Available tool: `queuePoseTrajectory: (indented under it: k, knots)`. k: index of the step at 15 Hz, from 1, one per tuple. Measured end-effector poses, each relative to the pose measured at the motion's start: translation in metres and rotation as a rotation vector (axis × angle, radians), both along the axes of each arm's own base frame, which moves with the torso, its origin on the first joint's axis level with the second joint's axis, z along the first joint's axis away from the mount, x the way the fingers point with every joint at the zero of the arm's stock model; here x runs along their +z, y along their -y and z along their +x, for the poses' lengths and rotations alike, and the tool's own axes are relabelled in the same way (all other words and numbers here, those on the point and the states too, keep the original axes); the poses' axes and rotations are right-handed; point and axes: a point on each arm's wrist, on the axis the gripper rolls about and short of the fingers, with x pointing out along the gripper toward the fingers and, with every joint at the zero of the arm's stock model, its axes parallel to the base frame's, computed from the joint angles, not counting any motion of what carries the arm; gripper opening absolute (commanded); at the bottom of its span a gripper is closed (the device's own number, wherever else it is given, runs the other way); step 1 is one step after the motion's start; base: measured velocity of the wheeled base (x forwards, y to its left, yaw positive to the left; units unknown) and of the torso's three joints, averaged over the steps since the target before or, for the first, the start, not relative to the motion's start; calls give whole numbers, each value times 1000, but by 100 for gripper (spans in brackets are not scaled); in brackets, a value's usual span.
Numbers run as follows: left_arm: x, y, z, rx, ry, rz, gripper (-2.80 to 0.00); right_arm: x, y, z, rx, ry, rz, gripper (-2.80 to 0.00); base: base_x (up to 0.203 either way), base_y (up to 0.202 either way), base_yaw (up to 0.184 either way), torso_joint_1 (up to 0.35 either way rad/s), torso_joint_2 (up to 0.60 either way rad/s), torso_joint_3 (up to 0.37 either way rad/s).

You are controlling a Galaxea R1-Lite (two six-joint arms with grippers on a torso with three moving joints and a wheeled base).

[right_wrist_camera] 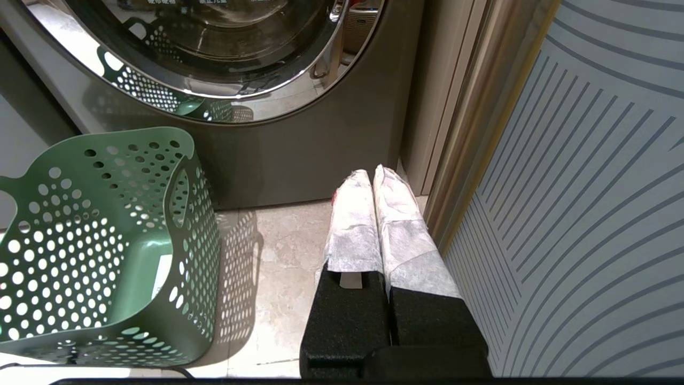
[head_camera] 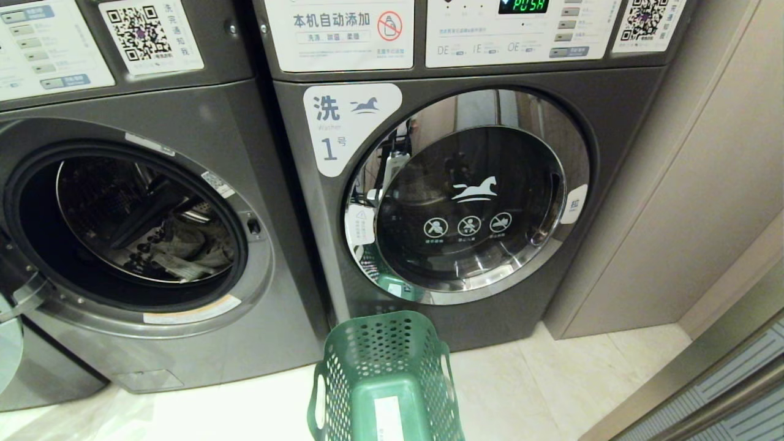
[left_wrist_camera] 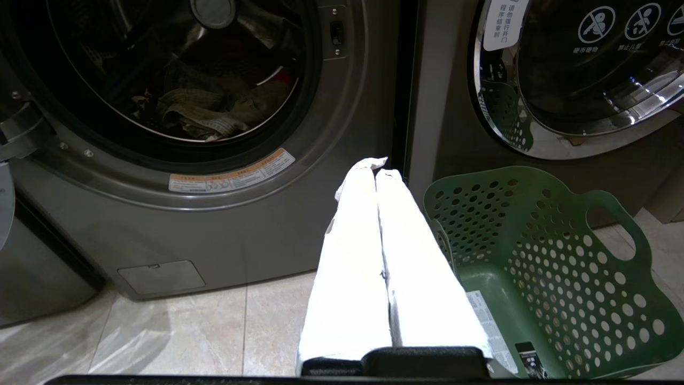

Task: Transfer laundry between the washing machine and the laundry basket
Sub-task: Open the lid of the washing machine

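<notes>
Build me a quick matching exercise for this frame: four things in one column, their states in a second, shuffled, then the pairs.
Things:
1. washing machine on the left
2. machine labelled 1
3. laundry basket
4. left gripper

States:
A. shut, holding nothing
B. door closed
C. on the floor, no laundry inside
D. door open, laundry in the drum

Pairs: 1-D, 2-B, 3-C, 4-A

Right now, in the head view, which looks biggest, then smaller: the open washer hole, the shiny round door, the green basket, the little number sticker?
1. Shiny round door.
2. Open washer hole, though cut off at the picture's edge, so these two are unsure.
3. Green basket, partly out of view and nearer.
4. Number sticker.
</notes>
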Motion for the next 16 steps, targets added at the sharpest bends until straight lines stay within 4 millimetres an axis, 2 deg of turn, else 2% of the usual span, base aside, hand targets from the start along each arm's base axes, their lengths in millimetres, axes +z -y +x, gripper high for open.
queuePoseTrajectory:
  k: [9,16]
  knots:
    - [0,0,0,-3,1,31,-280,0,0,0,0,0,0,-280,0,0,0,0,0,0]
    - [0,0,0,-3,1,29,-280,0,0,0,0,0,0,-280,-156,0,1,2,-1,2]
